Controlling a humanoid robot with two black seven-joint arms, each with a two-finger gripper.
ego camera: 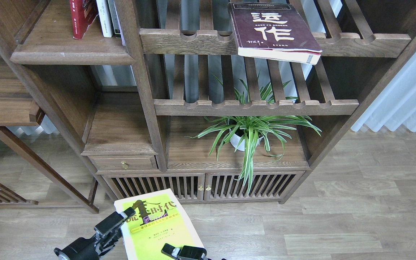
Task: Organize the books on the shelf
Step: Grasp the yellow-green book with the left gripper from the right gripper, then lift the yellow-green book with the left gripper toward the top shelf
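Note:
The lime-yellow book [157,231] hangs face-up low in the head view, above the floor. My right gripper [179,251] is shut on its lower right edge, mostly cut off by the frame. My left gripper [111,228] is at the book's left edge; its fingers stand apart, the upper fingertip [116,219] over the book's top left corner. The maroon book [273,30] lies flat on the top slatted rack, overhanging the front rail. The red book [81,16] stands on the shelf [70,54] at the upper left.
White books [104,18] stand beside the red one, against the upright post [139,72]. A potted spider plant [247,135] sits on the lower board. A small drawer [123,163] and slatted cabinet doors [200,186] are below. A white curtain [406,94] hangs right.

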